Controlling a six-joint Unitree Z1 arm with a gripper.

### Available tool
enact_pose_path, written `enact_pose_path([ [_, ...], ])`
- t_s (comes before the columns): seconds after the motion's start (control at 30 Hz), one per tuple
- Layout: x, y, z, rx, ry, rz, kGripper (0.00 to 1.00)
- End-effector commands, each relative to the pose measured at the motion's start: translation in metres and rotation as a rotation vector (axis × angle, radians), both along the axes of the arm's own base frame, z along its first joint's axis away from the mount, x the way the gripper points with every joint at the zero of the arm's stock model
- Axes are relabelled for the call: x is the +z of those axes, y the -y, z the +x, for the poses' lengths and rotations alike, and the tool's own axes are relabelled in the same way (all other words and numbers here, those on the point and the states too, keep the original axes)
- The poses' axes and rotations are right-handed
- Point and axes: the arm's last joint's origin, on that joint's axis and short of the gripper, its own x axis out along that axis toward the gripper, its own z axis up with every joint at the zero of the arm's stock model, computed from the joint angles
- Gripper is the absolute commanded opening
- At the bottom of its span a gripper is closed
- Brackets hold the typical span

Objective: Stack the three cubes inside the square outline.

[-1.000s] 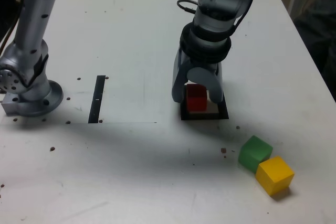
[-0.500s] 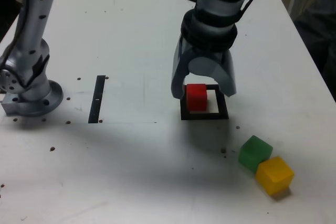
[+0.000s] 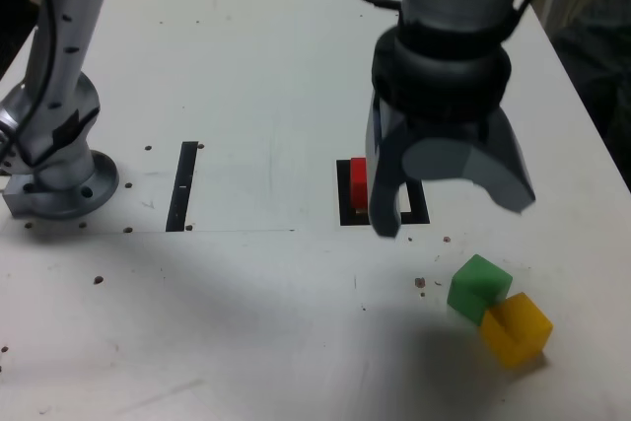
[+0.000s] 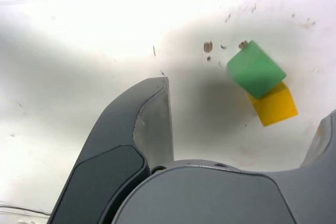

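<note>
The red cube (image 3: 359,185) stands inside the black square outline (image 3: 344,206), against its side toward the exterior view's left, mostly hidden behind my gripper. My gripper (image 3: 454,216) hangs open and empty above the table, nearer the camera than the outline. The green cube (image 3: 479,285) (image 4: 255,69) and the yellow cube (image 3: 515,327) (image 4: 273,104) lie touching each other on the table, toward the exterior view's lower right of the gripper. In the wrist view both cubes show between the spread fingers (image 4: 149,124).
A thin black strip (image 3: 183,185) lies on the white table toward the exterior view's left. The arm's grey base (image 3: 54,175) stands at the far left. Small dark specks (image 4: 208,46) dot the table near the green cube.
The gripper let go of the red cube, which stays in the outline, then rose and moved toward the camera and the exterior view's right, nearer the green and yellow cubes.
</note>
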Motion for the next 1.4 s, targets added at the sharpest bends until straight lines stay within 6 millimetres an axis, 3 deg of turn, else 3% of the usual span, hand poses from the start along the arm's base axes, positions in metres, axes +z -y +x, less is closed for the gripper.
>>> enact_pose_path([
  [0.0,-0.003,0.008,0.002,0.010,0.004,-0.005,0.99],
  [0.4,-0.050,0.038,0.024,0.099,-0.024,-0.033,0.96],
  [0.8,-0.074,0.063,0.048,0.189,0.006,-0.042,0.94],
  [1.17,-0.101,0.060,0.073,0.220,0.015,-0.013,0.94],
  [1.37,-0.109,0.052,0.080,0.237,-0.001,-0.015,0.86],
])
